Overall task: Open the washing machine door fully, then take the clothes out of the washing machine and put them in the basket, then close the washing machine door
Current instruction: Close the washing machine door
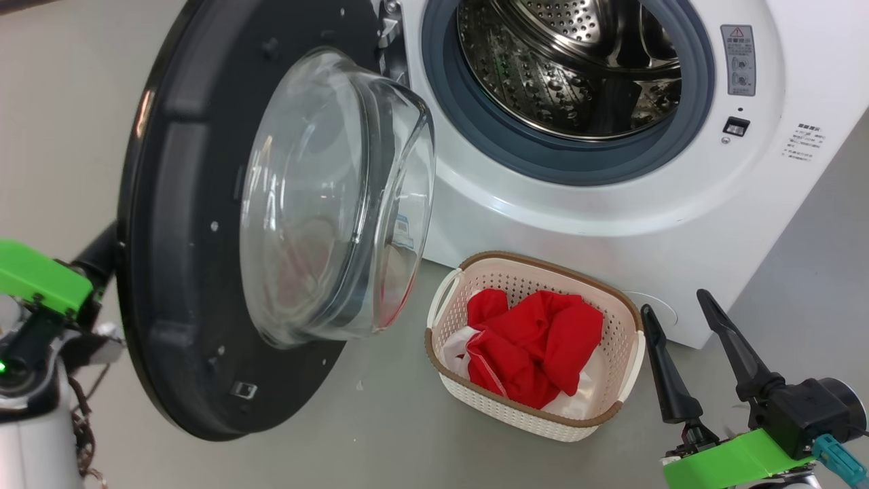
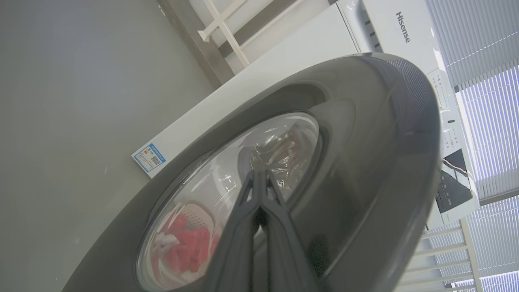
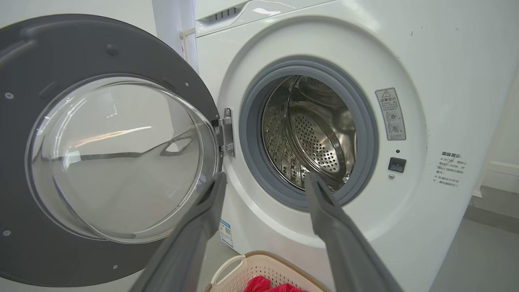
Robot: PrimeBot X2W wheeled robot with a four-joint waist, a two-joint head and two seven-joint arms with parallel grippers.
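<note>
The washing machine door (image 1: 183,238) stands swung open to the left, its clear glass bowl (image 1: 333,197) bulging toward me. The washing machine (image 1: 577,204) shows a bare steel drum (image 1: 570,75). On the floor in front sits the basket (image 1: 543,261) with the red clothes (image 1: 543,339) in it. My left gripper (image 2: 259,174) is shut on nothing, its tips at the door's outer face (image 2: 365,142); in the head view the door hides its fingers. My right gripper (image 1: 675,304) stands open just right of the basket, and in its wrist view the right gripper (image 3: 265,178) points at the drum (image 3: 316,138).
Grey floor (image 1: 380,421) lies around the basket. A blue label sticker (image 2: 149,157) marks the machine's front. Window blinds (image 2: 486,101) and a white frame (image 2: 227,28) stand behind the machine. The door's hinge (image 3: 227,132) is on the opening's left.
</note>
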